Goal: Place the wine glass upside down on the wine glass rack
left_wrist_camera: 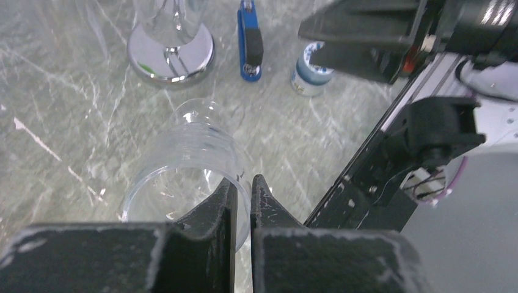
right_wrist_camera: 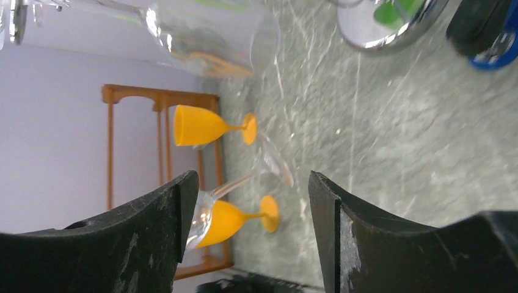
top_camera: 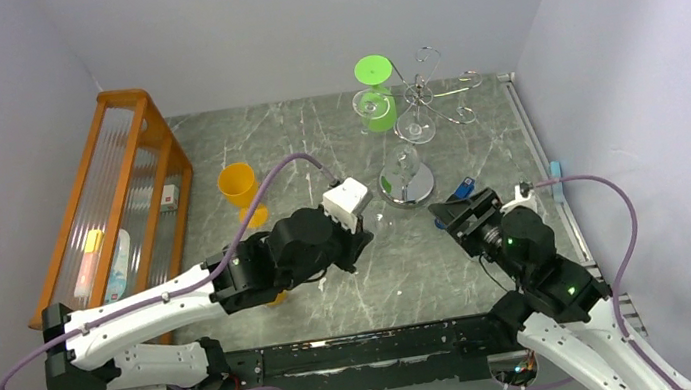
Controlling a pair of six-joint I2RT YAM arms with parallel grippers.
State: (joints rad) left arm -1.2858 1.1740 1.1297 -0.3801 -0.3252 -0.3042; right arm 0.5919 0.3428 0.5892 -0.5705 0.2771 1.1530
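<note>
A clear wine glass leans over the marble table, and my left gripper is shut on the bowl's rim, one finger inside and one outside. The right wrist view shows the same wine glass tilted, its foot off the table. The wine glass rack, a chrome wire tree, stands at the back with its mirrored base just beyond the glass. Several glasses hang from it upside down, one of them green. My right gripper is open near the base, and nothing lies between its fingers.
Two orange glasses stand on the table left of centre. An orange wooden slatted rack runs along the left wall. A blue clip and a small white bottle lie beside the chrome base.
</note>
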